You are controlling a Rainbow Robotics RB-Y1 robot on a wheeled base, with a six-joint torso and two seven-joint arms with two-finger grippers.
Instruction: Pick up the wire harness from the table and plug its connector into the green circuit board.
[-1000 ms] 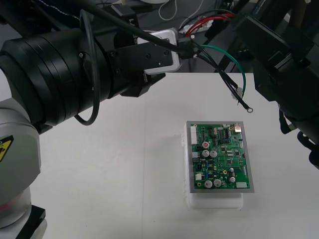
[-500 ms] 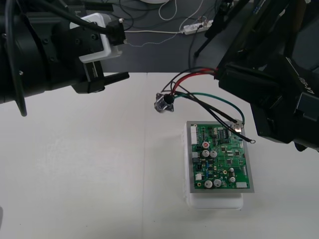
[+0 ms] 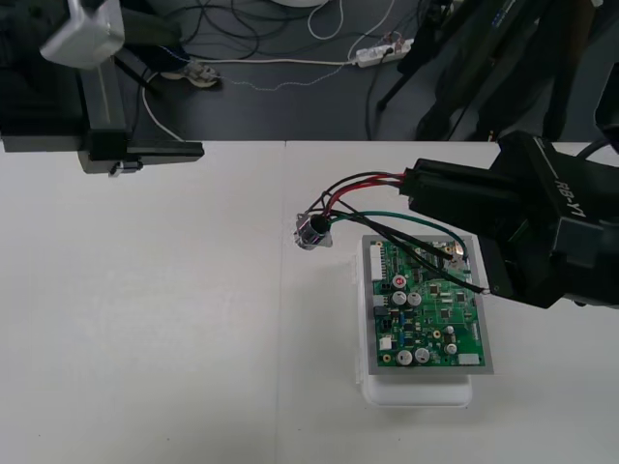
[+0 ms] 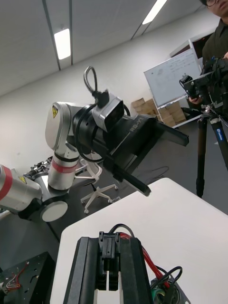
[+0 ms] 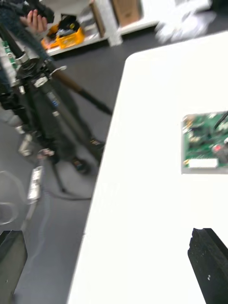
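Right wrist view showed the plug [image 4: 108,266] clamped in the right gripper [image 4: 109,247]. Front view showed the harness [image 3: 366,178] running left, socket [image 3: 311,233] off the board's [image 3: 430,319] far-left corner. Left gripper [image 3: 145,152] gaped at the tabletop's [image 3: 174,319] far edge.

Harness [image 3: 311,233] aloft over green board [image 3: 430,311]

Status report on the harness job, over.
Left gripper open, far-left table edge. Right gripper shut on harness, above board. Not plugged in; socket hangs beside board.
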